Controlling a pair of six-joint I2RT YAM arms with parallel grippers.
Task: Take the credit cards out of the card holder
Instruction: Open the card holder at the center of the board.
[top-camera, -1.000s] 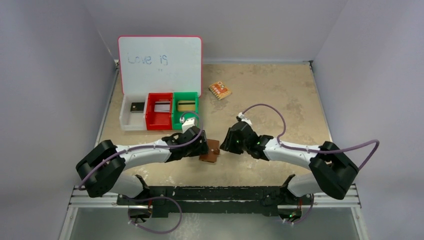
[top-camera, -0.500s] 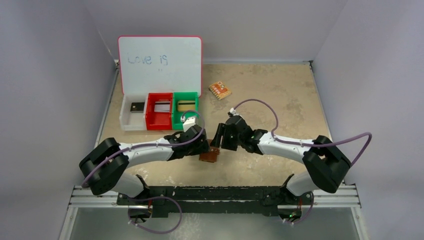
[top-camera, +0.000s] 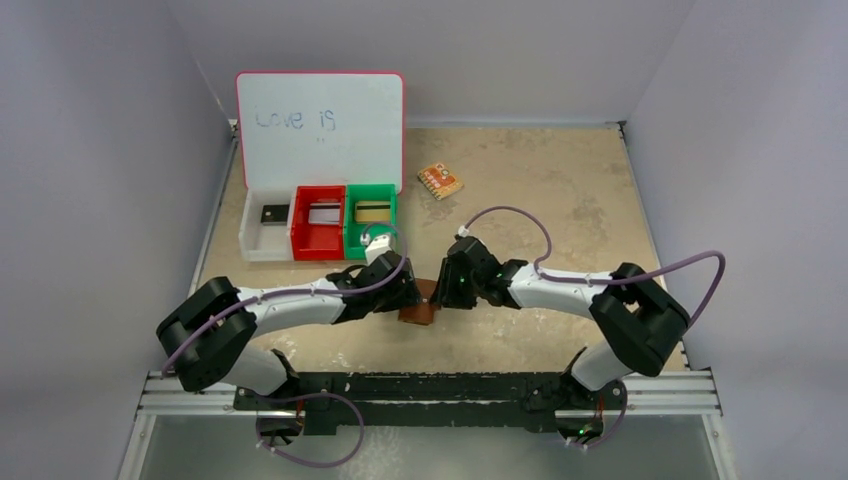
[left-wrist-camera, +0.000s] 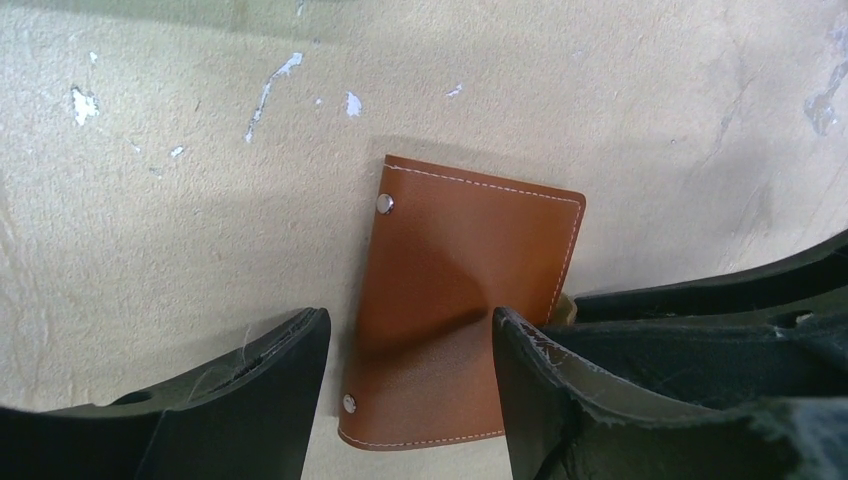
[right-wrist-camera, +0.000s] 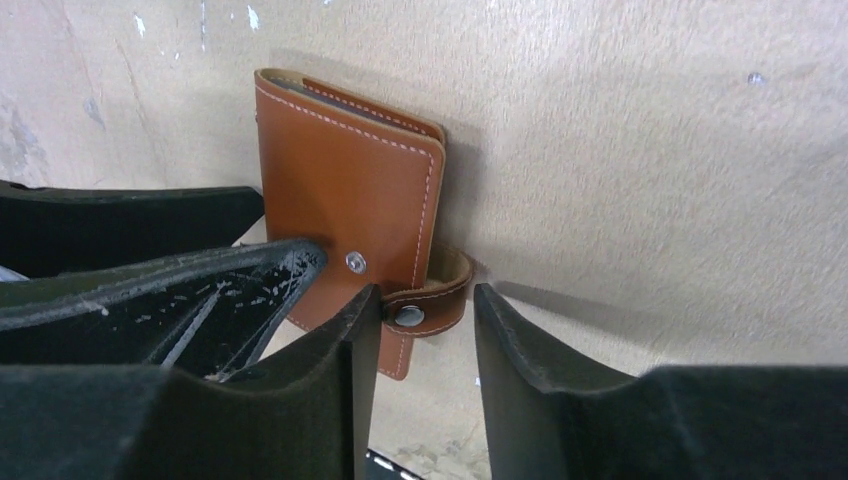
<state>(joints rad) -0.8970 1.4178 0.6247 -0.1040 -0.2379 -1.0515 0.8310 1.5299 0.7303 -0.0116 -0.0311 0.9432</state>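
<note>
**Lining up on the snap tab: right claw in place, not closed**

Brown leather-look bifold card holder lies flat and folded shut on the tan scuffed surface, front-centre between the two arms. Its short brown snap tab wraps round one long edge and looks unfastened. That edge faces the right arm.

Right claw: jaws apart, straddling the snap tab with one finger on each side. The inner finger overlaps the holder's near corner; touching or hovering, can't tell. The tab sits right at the fingertips, so I'd say almost no approach is left.

Left claw: jaws apart, coming in from the opposite side. One finger is over the holder's cover, the other is off the riveted edge, above bare surface. Can't tell whether it's pressing the cover down.

Key geometry: the holder's long axis runs roughly across the reach direction of both claws. The tab crosses that axis, on the right arm's side. Both claws are at the holder, but only the right one has the tab between its fingers.

No credit cards show at the holder. It's shut, so its contents are unknown. Far left: white plastic bin holds a flat dark card, red plastic bin a silvery-grey card, green plastic bin a gold-olive card.

Judgement: the step in hand is opening the holder. The next move needs the right claw to pinch the loose tab while the left pins the body. Risk: the holder slides or lifts whole if it's not pinned.
</note>
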